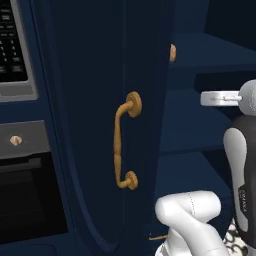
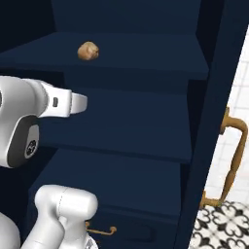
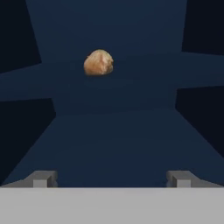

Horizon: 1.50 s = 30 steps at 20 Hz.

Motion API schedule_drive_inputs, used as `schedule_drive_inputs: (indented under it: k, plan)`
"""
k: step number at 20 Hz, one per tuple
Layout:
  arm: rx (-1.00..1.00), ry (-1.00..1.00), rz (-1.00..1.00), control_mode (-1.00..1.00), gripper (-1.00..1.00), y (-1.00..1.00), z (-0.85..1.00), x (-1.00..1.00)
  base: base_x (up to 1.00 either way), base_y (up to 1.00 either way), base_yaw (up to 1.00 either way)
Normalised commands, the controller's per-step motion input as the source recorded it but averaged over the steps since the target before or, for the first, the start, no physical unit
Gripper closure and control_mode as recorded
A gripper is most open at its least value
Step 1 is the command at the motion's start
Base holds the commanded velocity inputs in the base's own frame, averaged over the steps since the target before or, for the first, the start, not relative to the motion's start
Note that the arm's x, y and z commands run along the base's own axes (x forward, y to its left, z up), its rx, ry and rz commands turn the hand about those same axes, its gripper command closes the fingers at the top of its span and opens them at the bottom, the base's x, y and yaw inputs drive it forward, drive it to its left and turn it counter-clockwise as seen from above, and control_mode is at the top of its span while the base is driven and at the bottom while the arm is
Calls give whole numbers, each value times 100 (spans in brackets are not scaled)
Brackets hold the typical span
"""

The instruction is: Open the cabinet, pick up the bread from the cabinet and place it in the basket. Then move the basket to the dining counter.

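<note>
Gripper [image 3: 112, 179] jaws wide apart, empty; bread [image 3: 99, 62] sits on cabinet shelf [image 3: 131, 131] ahead, roughly 12 o'clock, well apart.

Bread [image 1: 172, 52] half behind cabinet door [image 1: 100, 125]

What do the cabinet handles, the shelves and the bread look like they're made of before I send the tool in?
The handles look like polished brass: warm gold colour with turned, rounded ends. The shelves seem to be painted wood or board, a flat matte navy with no visible grain. The bread looks like a baked bun, with a rough, mottled tan-brown crust. All of it is rendered, so these are guesses from appearance.
</note>
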Motion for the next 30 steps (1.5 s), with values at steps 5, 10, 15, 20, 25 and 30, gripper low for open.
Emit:
schedule_drive_inputs:
  k: [5, 10, 15, 20, 25, 30]
  plan:
    - [0, 0, 0, 100, -100, 0, 0, 0, 96, 2, 0]
    - [0, -1, 0, -100, -100, 1, 47, -2, 19, 0, 0]
    - [0, 0, 0, -100, -100, 14, 74, 2, 0, 0, 0]
    - [0, 0, 0, -100, -100, 11, 17, 50, 0, 0, 0]
    - [0, 2, 0, -100, -100, 0, 0, 60, 0, 0, 0]
    - [0, 0, 0, -100, -100, 18, -4, 53, 0, 0, 0]
